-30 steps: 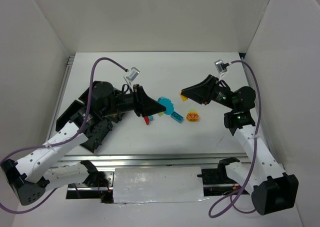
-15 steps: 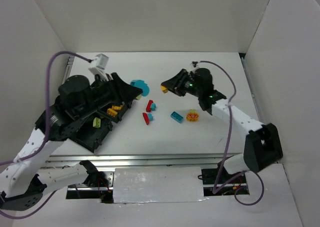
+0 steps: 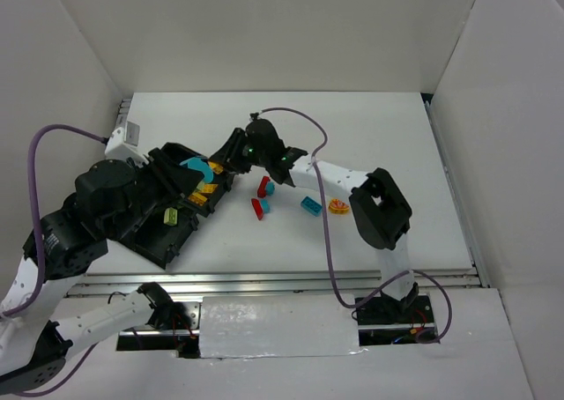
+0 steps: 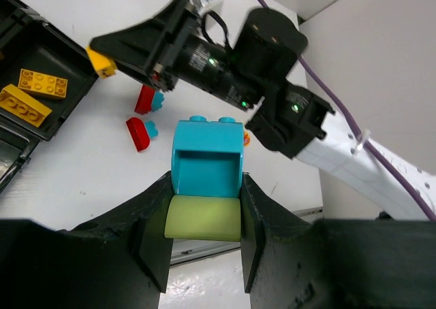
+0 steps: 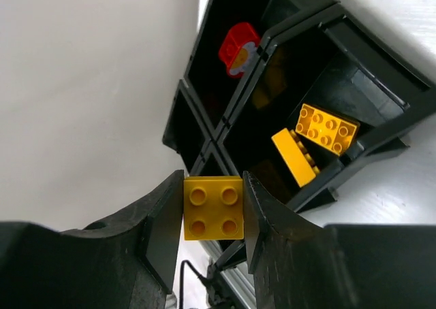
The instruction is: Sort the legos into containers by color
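My left gripper (image 4: 204, 217) is shut on a cyan brick (image 4: 206, 160) with a lime green piece (image 4: 204, 218) under it. In the top view it (image 3: 199, 167) holds this piece (image 3: 193, 164) over the black tray (image 3: 152, 244). My right gripper (image 5: 213, 203) is shut on a yellow four-stud brick (image 5: 213, 207) above the tray's far right edge. In the top view it (image 3: 231, 153) is at the tray's far right corner. Two yellow bricks (image 5: 325, 128) lie in one compartment, a red piece (image 5: 238, 45) in another, a green brick (image 3: 170, 215) in a third.
Loose on the white table right of the tray: two red bricks with cyan bits (image 3: 263, 186) (image 3: 257, 208), a cyan brick (image 3: 309, 205) and an orange-and-red piece (image 3: 339, 206). The right arm (image 3: 335, 175) stretches across them. White walls close in three sides.
My left gripper has swung left with the cyan piece from the table's middle to over the tray. My right arm has reached far left with the yellow brick to the tray.
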Motion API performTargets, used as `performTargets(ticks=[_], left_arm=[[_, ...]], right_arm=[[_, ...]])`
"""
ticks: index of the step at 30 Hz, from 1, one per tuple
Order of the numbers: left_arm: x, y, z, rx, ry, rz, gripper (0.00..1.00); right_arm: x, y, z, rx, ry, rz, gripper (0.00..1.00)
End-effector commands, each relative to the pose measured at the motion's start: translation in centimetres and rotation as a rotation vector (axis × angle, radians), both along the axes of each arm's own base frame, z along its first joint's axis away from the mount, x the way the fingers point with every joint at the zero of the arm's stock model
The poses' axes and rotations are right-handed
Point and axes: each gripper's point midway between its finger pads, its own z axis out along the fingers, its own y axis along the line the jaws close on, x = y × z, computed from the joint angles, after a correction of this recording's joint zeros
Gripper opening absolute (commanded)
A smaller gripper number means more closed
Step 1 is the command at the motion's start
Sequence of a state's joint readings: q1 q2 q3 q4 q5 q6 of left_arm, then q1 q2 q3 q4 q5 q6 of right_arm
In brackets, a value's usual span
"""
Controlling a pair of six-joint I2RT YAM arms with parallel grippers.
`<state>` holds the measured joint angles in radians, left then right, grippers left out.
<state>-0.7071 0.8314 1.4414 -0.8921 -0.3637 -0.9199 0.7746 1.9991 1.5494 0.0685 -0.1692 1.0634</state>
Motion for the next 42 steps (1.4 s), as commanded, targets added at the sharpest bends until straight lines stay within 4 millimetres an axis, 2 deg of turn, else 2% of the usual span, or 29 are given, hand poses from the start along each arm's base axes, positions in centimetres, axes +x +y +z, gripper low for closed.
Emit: performTargets(ticks=[1, 2, 3, 5, 6, 7, 11, 12, 13, 14, 15, 17, 18, 19, 20, 21, 22, 23, 24, 25, 26, 27, 28, 29, 30, 32, 38, 40, 42], left_arm=[[-0.6, -0.6, 1.4, -0.021, -0.062, -0.071, 0.00], [-0.7, -0.8, 1.6, -0.019, -0.071, -0.088, 0.00], [-0.8, -1.0, 1.7, -0.016, -0.073, -0.100, 0.00], [-1.0, -0.9, 1.7, -0.001, -0.078, -0.111, 0.00], [-1.1, -0.8, 1.6, 0.006, -0.081, -0.112, 0.00], [-1.2, -0.7, 1.5, 0.008, -0.082, -0.114, 0.00], [-1.7, -1.7, 2.1, 0.004, -0.127, -0.193, 0.00], [-1.7, -2.0, 2.1, 0.004, -0.131, -0.208, 0.00], [-1.9, -2.3, 2.1, 0.000, -0.135, -0.230, 0.00], [-2.0, -2.4, 2.3, -0.005, -0.143, -0.234, 0.00], [-2.0, -2.4, 2.1, -0.004, -0.140, -0.236, 0.00], [-2.1, -2.4, 2.3, -0.004, -0.152, -0.242, 0.00], [-2.3, -2.6, 2.5, -0.010, -0.160, -0.257, 0.00], [-2.4, -2.7, 2.6, -0.013, -0.165, -0.268, 0.00], [-2.6, -2.8, 2.9, -0.013, -0.180, -0.284, 0.00], [-2.7, -3.2, 3.3, -0.021, -0.198, -0.304, 0.00], [-3.3, -4.0, 3.6, -0.035, -0.211, -0.363, 0.00], [-3.6, -4.4, 3.9, -0.034, -0.236, -0.398, 0.00], [-4.0, -5.1, 3.8, -0.041, -0.247, -0.447, 0.00], [-4.3, -5.8, 4.9, -0.064, -0.299, -0.490, 0.00], [-5.4, -6.8, 5.4, -0.093, -0.321, -0.574, 0.00], [-5.6, -7.4, 5.2, -0.104, -0.326, -0.609, 0.00], [-5.7, -7.9, 6.2, -0.133, -0.368, -0.633, 0.00], [-6.3, -8.6, 6.1, -0.145, -0.372, -0.687, 0.00], [-6.4, -8.9, 6.4, -0.153, -0.380, -0.708, 0.00], [-6.5, -10.1, 6.7, -0.166, -0.386, -0.766, 0.00], [-6.5, -12.7, 6.8, -0.199, -0.366, -0.896, 0.00], [-6.3, -13.1, 7.0, -0.215, -0.369, -0.905, 0.00], [-6.4, -13.4, 7.1, -0.233, -0.368, -0.923, 0.00]], right_arm=[[1.6, 1.1, -0.4, -0.020, 0.004, -0.019, 0.03], [2.1, 1.9, 0.7, 0.000, -0.013, -0.002, 0.04], [1.9, 2.3, -1.4, -0.033, 0.025, 0.019, 0.05], [1.5, 3.4, -1.5, -0.032, 0.017, 0.063, 0.19], [1.2, 3.9, -1.4, -0.033, 0.012, 0.077, 0.46], [1.2, 4.1, -1.4, -0.033, 0.005, 0.093, 0.52], [1.1, 4.9, -0.1, -0.009, -0.022, 0.128, 0.70], [1.3, 5.2, 1.1, 0.002, -0.053, 0.135, 0.74], [1.3, 5.2, 1.1, -0.002, -0.052, 0.150, 0.77], [1.4, 5.3, 1.7, 0.004, -0.062, 0.157, 0.87], [1.4, 5.4, 2.5, 0.015, -0.082, 0.172, 0.91], [1.8, 4.5, 3.9, 0.038, -0.097, 0.177, 0.95], [2.4, 2.9, 4.9, 0.065, -0.111, 0.160, 0.98], [1.7, 2.2, 6.4, 0.120, -0.136, 0.209, 0.99], [1.2, 1.2, 7.0, 0.163, -0.158, 0.242, 1.00], [-0.3, -0.8, 6.8, 0.205, -0.131, 0.271, 1.00], [0.4, -3.0, 9.9, 0.306, -0.245, 0.286, 1.00], [-1.8, -4.3, 10.8, 0.359, -0.267, 0.400, 1.00], [-3.5, -6.2, 10.9, 0.407, -0.218, 0.429, 1.00], [-4.5, -7.6, 13.0, 0.465, -0.300, 0.474, 1.00], [-5.9, -9.4, 13.5, 0.495, -0.269, 0.541, 1.00], [-8.1, -11.0, 14.9, 0.521, -0.348, 0.593, 1.00], [-9.6, -11.9, 15.7, 0.534, -0.374, 0.638, 1.00], [-11.1, -12.9, 16.5, 0.549, -0.385, 0.675, 1.00], [-13.9, -14.3, 17.6, 0.547, -0.474, 0.746, 1.00], [-17.2, -16.1, 19.1, 0.544, -0.543, 0.788, 1.00], [-22.1, -18.6, 21.3, 0.521, -0.655, 0.836, 0.99], [-23.2, -19.1, 21.9, 0.492, -0.720, 0.860, 0.95], [-23.3, -19.2, 22.0, 0.476, -0.737, 0.841, 0.93]])
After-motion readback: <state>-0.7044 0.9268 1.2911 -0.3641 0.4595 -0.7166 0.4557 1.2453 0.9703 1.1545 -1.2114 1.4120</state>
